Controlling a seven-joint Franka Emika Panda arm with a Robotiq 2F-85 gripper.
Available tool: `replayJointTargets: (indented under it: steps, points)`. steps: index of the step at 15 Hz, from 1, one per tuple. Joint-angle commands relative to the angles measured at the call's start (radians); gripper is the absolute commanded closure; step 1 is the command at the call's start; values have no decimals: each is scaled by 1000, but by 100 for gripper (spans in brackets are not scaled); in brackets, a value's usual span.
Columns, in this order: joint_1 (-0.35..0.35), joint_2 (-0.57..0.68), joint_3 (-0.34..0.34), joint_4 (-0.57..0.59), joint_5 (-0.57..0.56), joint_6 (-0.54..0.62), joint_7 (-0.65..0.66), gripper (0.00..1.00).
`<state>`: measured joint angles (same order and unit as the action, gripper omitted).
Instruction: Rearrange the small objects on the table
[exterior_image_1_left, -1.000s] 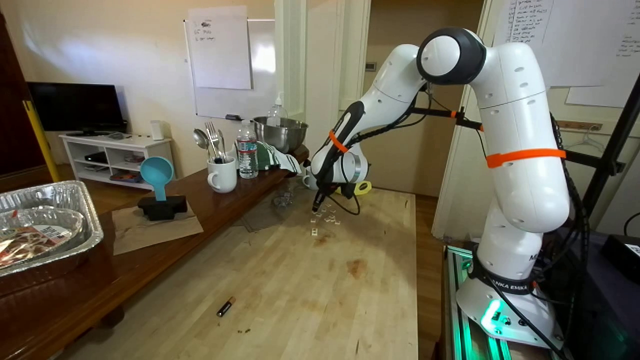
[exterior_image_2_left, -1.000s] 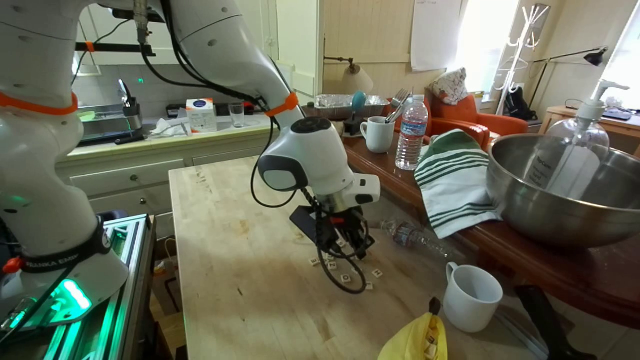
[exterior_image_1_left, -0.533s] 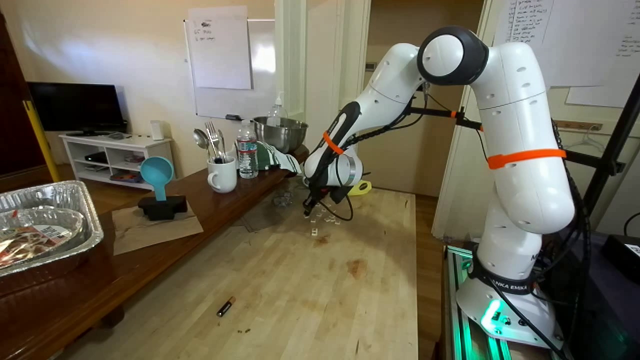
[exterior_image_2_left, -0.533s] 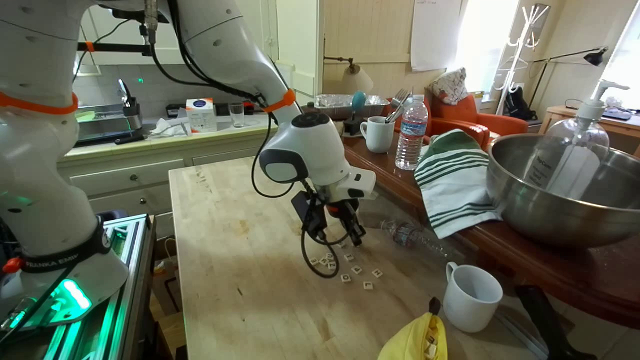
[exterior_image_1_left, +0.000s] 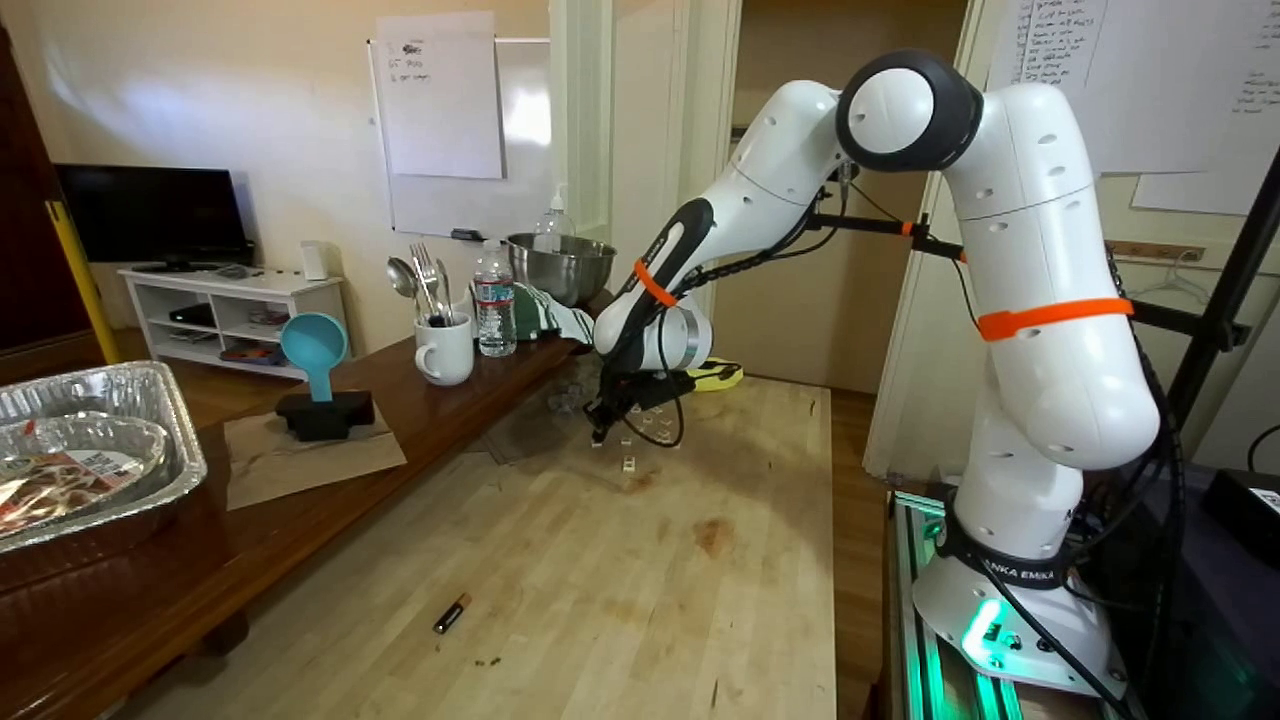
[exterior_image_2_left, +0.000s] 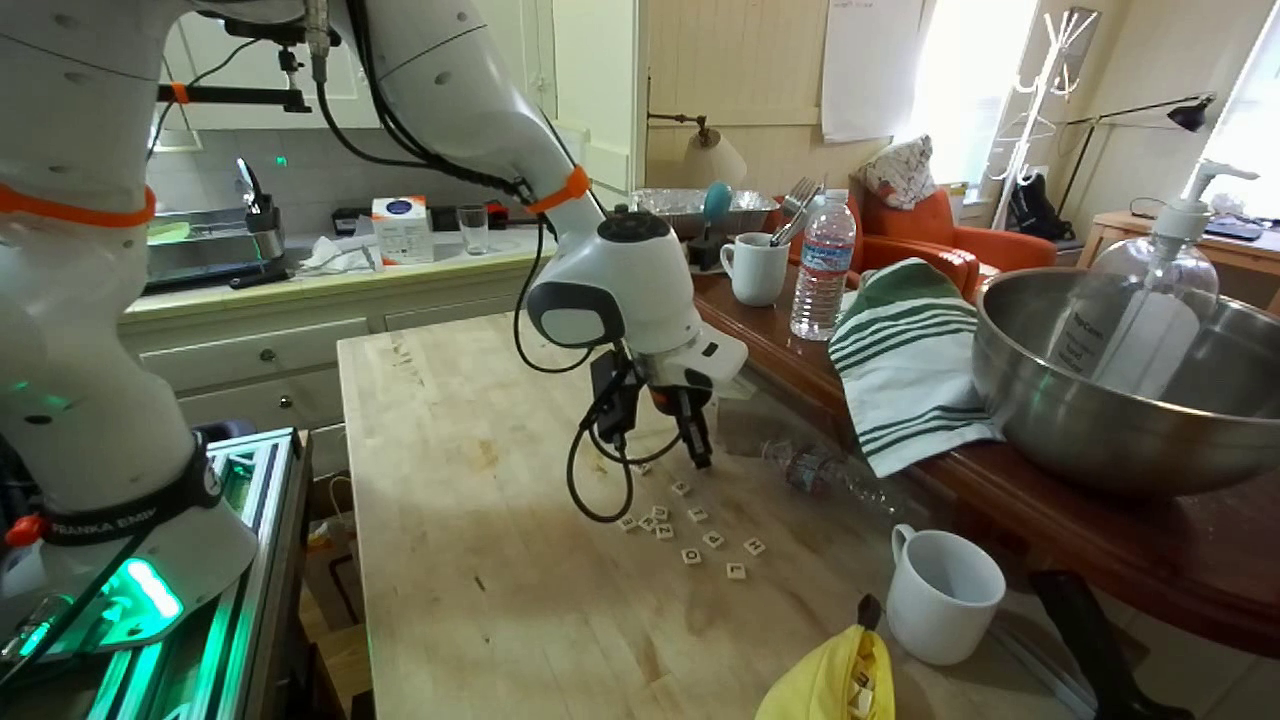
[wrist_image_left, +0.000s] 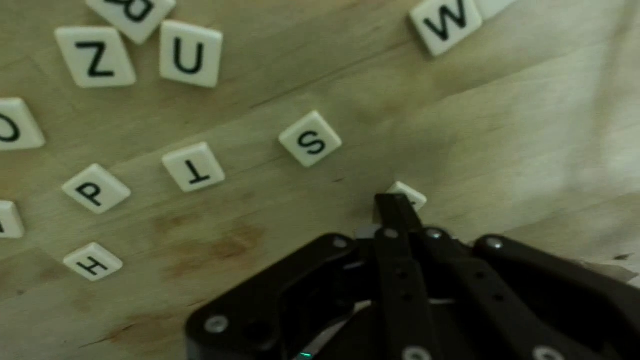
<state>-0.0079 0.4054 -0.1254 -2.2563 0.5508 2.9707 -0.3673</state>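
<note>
Several small white letter tiles lie loose on the pale wooden table (exterior_image_1_left: 640, 580). The wrist view shows the S tile (wrist_image_left: 310, 139), T tile (wrist_image_left: 194, 167), P tile (wrist_image_left: 96, 189), H tile (wrist_image_left: 93, 261), Z tile (wrist_image_left: 95, 56), U tile (wrist_image_left: 190, 54) and W tile (wrist_image_left: 446, 25). My gripper (wrist_image_left: 393, 197) points down with its fingertips together, low over the table. A tile (wrist_image_left: 413, 195) is partly hidden by the fingertips; I cannot tell whether they touch it. The gripper also shows in both exterior views (exterior_image_1_left: 598, 437) (exterior_image_2_left: 703, 462). A battery (exterior_image_1_left: 452, 613) lies far from the tiles.
A clear bottle (exterior_image_2_left: 815, 468) lies on its side near the gripper. A white mug (exterior_image_2_left: 945, 595), a yellow pouch (exterior_image_2_left: 825, 680) and a black-handled utensil (exterior_image_2_left: 1100, 640) stand or lie close by. A raised dark wooden counter (exterior_image_1_left: 400, 440) runs along the table's side.
My gripper has moved toward the dark counter and the bottle, staying low over the table. In an exterior view more tiles show now that the gripper has moved off them.
</note>
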Motion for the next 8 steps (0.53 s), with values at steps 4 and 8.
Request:
replayJointTargets:
  steps: [4, 8]
  points:
    - [31, 10, 24, -12, 40, -89, 168, 100]
    - [28, -13, 53, -35, 58, -113, 220, 100]
